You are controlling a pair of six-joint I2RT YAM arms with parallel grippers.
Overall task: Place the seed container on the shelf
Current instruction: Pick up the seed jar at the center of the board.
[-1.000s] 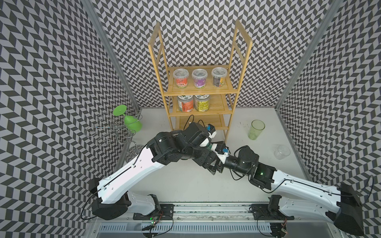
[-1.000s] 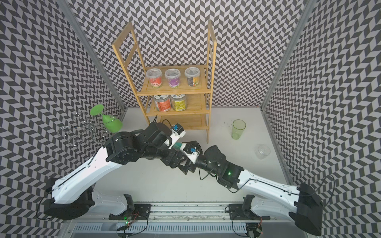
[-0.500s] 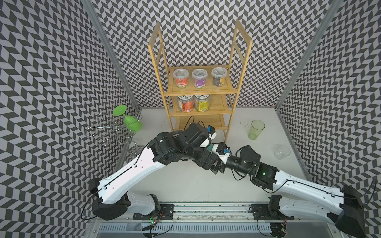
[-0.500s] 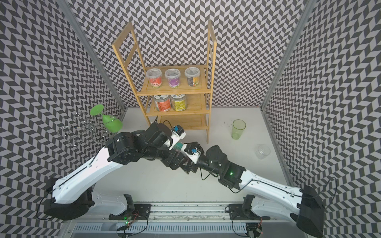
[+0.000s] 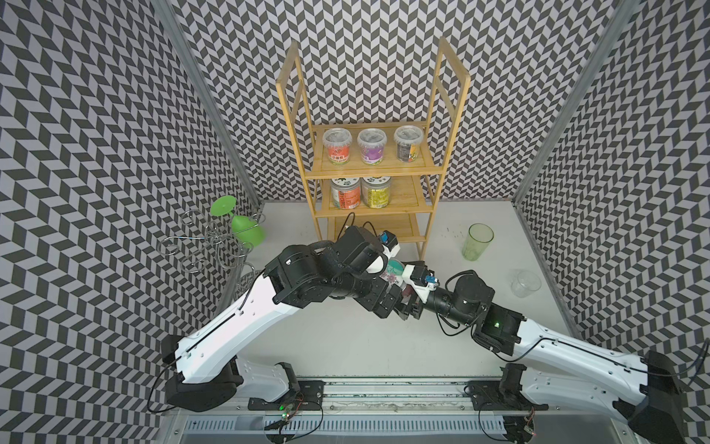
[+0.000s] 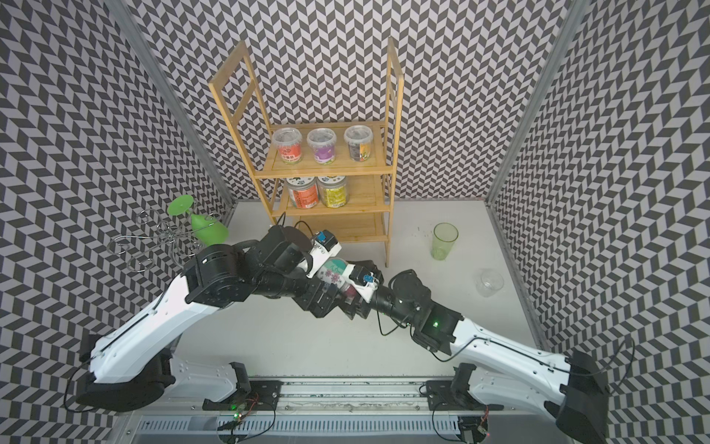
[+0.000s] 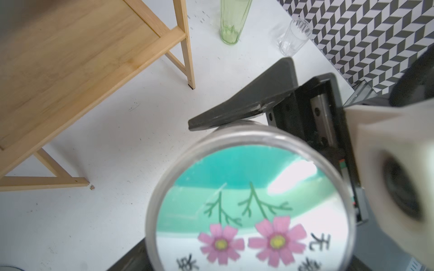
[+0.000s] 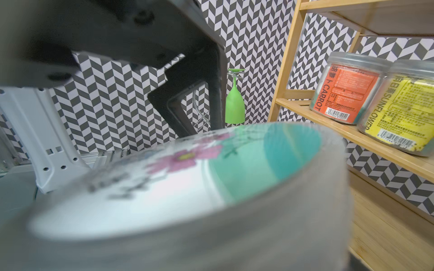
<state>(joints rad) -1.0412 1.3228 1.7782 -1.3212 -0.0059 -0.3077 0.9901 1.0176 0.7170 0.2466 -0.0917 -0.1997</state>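
Probably light, stiff and slippery-walled, the seed container [image 7: 249, 206] suits a grip across its sides; whether the left tool or right tool [image 6: 353, 303] clamps it, I cannot tell.

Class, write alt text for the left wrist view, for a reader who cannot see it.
A jar lid with pink flowers on teal fills the foreground, the right gripper's finger against its rim. Beyond, on the white table, stand the bamboo shelf, a green tumbler and a clear glass.

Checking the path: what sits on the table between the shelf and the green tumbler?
Nothing: bare table with dark specks separates shelf and green tumbler, in both top views.
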